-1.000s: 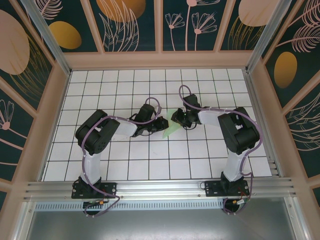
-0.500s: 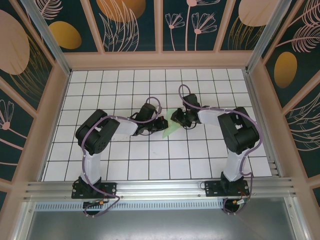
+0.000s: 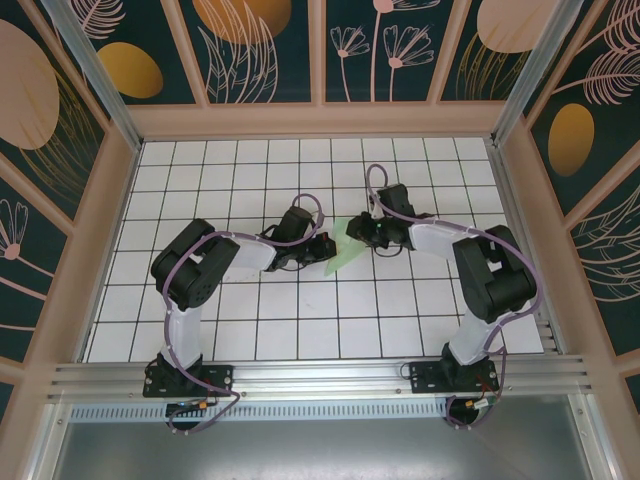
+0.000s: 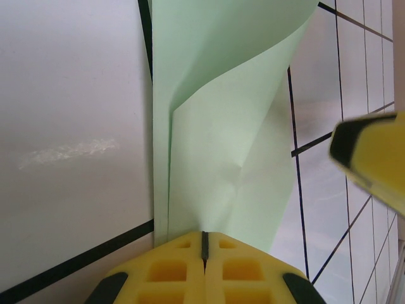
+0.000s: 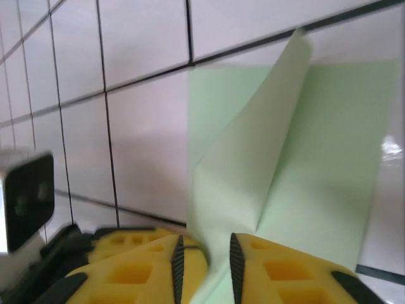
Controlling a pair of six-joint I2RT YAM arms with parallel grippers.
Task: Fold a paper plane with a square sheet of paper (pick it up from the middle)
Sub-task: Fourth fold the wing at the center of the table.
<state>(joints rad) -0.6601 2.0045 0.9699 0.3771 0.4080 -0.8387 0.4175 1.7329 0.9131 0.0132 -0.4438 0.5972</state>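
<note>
Paper [image 3: 341, 256]: partly folded, at centre of desk [image 3: 300, 330]. Your left gripper [image 4: 204, 236] clamped on its creased end as anchor; your right gripper [image 5: 204, 256] narrowly apart astride the raised flap, ready to pinch.

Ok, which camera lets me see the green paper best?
The left wrist view: the green paper is close up, its curled flap and crease plain. The right wrist view shows it blurrier; the top view shows a tiny sliver.
</note>
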